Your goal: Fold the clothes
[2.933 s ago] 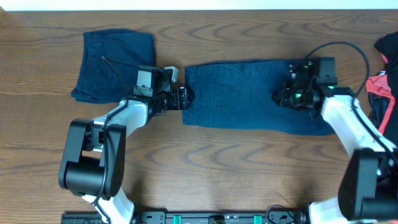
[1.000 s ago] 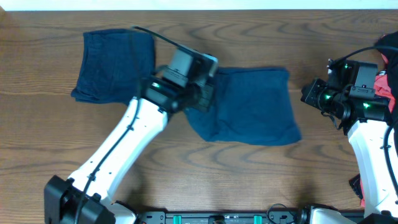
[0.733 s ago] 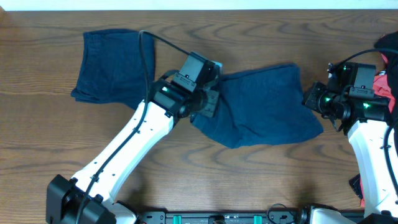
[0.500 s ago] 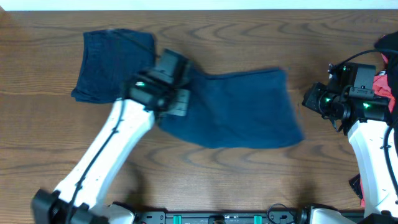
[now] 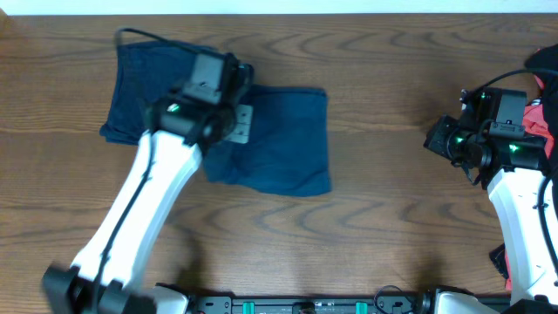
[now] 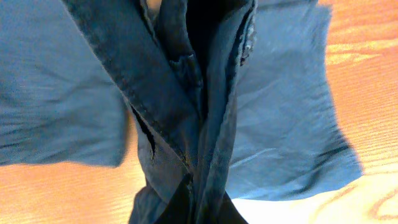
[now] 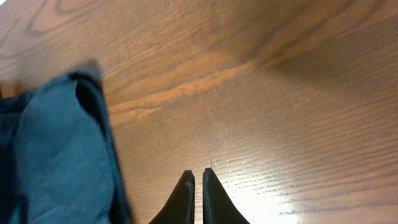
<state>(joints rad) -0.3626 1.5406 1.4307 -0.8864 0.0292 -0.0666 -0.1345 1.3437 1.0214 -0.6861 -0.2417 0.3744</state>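
A blue denim garment [image 5: 283, 144] lies doubled over left of the table's middle, its left edge bunched and lifted. My left gripper [image 5: 234, 94] is shut on that bunched edge. In the left wrist view the gathered cloth [image 6: 205, 124] rises from between the dark fingers [image 6: 214, 208], with the rest of the garment spread on the wood below. My right gripper [image 5: 433, 139] hovers at the right, shut and holding nothing. Its closed tips [image 7: 198, 177] are over bare wood, and the garment's edge [image 7: 56, 155] shows at that view's left.
A folded dark blue garment [image 5: 144, 83] lies at the back left, right beside my left gripper. A heap of red and black clothes [image 5: 540, 96] sits at the right edge, behind the right arm. The wooden table [image 5: 384, 227] spans the view.
My left gripper has dragged the blue garment's edge leftward, toward the folded piece, and the cloth now lies narrower and doubled over. The right gripper, off the garment, has risen and moved aside.
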